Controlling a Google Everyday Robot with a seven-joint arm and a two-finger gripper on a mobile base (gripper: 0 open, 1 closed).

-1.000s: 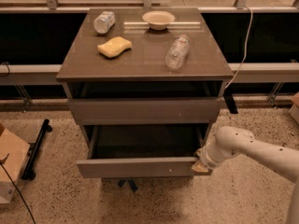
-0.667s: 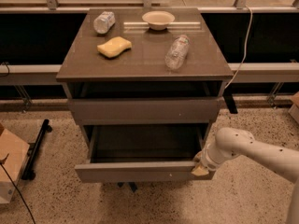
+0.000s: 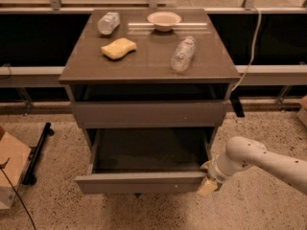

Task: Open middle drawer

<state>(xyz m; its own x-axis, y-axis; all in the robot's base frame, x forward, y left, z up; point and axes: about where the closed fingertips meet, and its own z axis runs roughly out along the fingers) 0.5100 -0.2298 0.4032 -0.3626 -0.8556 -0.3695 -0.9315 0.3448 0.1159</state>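
The middle drawer (image 3: 139,181) is a wide grey-brown drawer with a plain flat front. It stands pulled well out of the cabinet, and its dark inside (image 3: 148,150) shows with nothing in it. The top drawer front (image 3: 148,114) above it is closed in line with the cabinet. The lowest drawer is hidden under the open one. My gripper (image 3: 207,182) is at the right end of the open drawer's front, touching its corner. My white arm (image 3: 259,159) reaches in from the lower right.
On the cabinet top (image 3: 148,66) lie a yellow sponge (image 3: 118,48), a white bowl (image 3: 164,19) and two clear plastic bottles (image 3: 183,53) (image 3: 108,22). A cardboard box (image 3: 10,169) and a black stand (image 3: 37,152) sit on the floor at left. A white cable (image 3: 252,47) hangs at right.
The middle drawer has slid further out toward the camera, and my gripper has moved with its right corner, downward in the view. The things on top have not moved.
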